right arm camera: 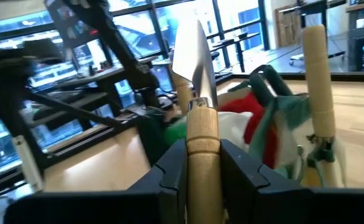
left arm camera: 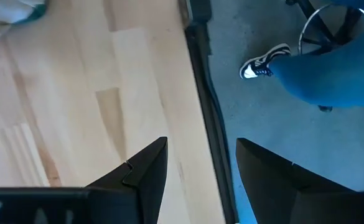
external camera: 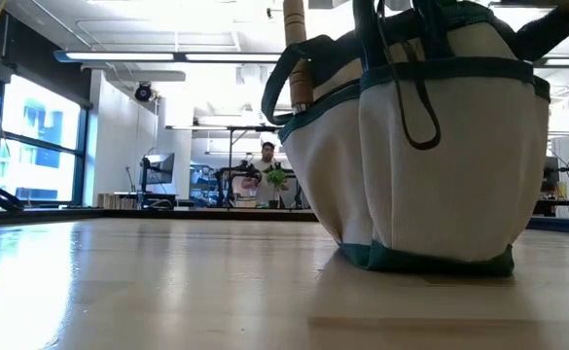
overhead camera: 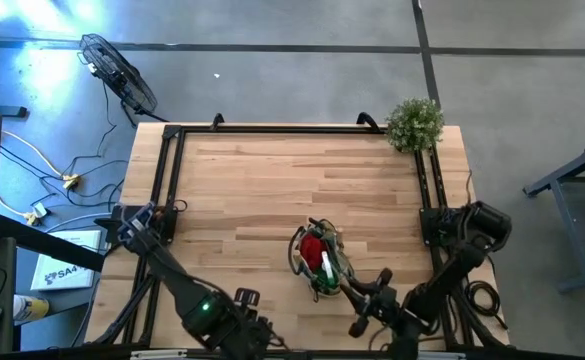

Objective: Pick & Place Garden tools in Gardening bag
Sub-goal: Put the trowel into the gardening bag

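Right gripper [right arm camera: 201,163]: two dark fingers closed on the pale wooden handle of one trowel [right arm camera: 194,68], its silver blade pointing up the middle of the right wrist frame; in the high view this gripper [overhead camera: 364,300] sits lower centre-right, just right of the bag
Left gripper [left arm camera: 200,168]: two dark fingers standing apart with nothing between them, over the table's edge, bare wood on one side and grey floor on the other; in the high view the left arm lies along the lower left
Gardening bag [overhead camera: 319,258]: one, lower centre of the high view, upright on the table; in the low view it fills the right half, pale fabric with dark green trim [external camera: 430,146]
Tools in the bag: one red piece [overhead camera: 314,250]; one second wooden handle [right arm camera: 317,81] standing upright at the bag's rim; a green item beside the red, kind unclear
Plant [overhead camera: 414,122]: one, bushy, upper right corner of the table, well apart from the bag
Table [overhead camera: 272,180]: one, light wood with a black frame
Beyond the table: one fan [overhead camera: 119,75] on the floor upper left; one person's shoe [left arm camera: 264,60] in the left wrist view; one person [external camera: 267,165] far back in the low view
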Robot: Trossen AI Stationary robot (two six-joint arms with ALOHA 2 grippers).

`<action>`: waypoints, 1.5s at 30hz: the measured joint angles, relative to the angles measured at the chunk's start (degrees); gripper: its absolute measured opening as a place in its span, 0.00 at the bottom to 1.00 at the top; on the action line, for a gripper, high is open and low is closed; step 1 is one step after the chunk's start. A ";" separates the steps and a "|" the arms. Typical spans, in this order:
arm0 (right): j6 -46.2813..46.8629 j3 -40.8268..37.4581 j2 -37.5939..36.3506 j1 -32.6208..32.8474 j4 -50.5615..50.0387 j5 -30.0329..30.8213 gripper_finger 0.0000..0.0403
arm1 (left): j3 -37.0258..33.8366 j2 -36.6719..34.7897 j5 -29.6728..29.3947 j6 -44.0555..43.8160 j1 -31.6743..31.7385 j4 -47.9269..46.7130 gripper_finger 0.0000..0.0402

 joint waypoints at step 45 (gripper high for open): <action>-23.28 -4.34 -0.20 -10.92 20.58 -6.38 0.14 | 0.07 0.00 -3.32 -3.03 -1.88 0.01 0.46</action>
